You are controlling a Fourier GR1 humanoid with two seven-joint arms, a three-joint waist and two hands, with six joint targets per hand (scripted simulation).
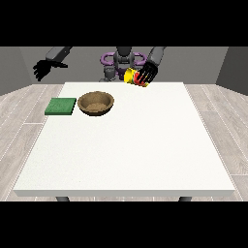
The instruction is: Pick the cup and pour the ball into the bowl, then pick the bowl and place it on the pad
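A yellow and red cup [132,77] hangs tilted above the table's far edge, with the hand at the view's right [148,73] curled round it. No ball is visible. A brown wooden bowl [96,103] sits on the table, to the left of and nearer the camera than the cup. A green square pad [61,106] lies left of the bowl by the table's left edge. The hand at the view's left [42,69] hangs raised beyond the table's far left corner, fingers relaxed and pointing down, holding nothing.
The white table [140,145] fills the middle of the view. The robot's torso [123,62] stands behind its far edge. Grey plank floor surrounds the table.
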